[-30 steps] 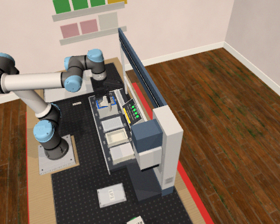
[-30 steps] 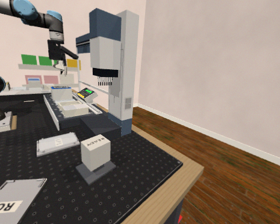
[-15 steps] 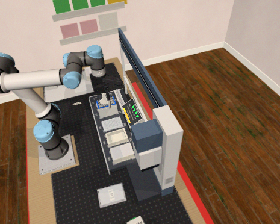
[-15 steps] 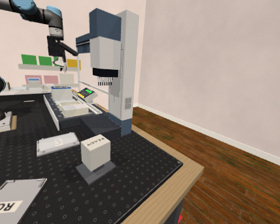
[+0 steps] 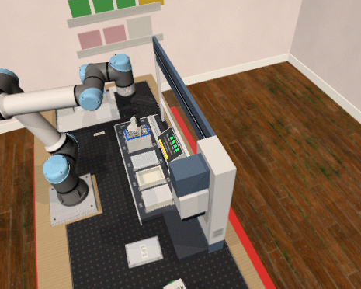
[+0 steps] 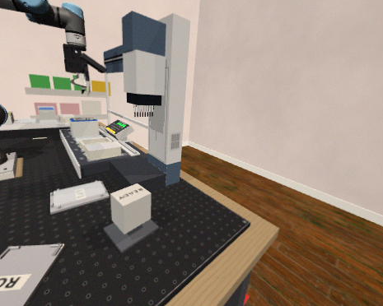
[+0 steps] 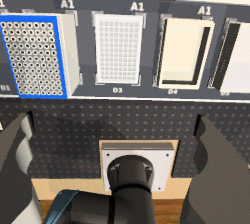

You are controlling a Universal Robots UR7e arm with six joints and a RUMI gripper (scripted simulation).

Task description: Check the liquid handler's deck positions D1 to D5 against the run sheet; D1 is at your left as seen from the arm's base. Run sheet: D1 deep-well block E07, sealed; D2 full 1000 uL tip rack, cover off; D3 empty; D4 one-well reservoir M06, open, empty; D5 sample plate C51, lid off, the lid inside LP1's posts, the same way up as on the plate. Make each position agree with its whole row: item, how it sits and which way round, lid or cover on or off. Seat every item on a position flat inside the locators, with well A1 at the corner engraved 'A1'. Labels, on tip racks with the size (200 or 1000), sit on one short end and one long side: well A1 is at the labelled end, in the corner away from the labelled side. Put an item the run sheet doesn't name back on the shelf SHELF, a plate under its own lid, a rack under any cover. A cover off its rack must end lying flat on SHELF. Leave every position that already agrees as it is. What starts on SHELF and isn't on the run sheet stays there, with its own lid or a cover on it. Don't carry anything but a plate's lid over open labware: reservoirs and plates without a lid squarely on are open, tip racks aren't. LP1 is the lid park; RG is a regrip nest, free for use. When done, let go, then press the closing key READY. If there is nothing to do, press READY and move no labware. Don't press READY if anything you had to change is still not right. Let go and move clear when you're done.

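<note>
light: bright, even | shadows: soft | focus: slightly blurred
</note>
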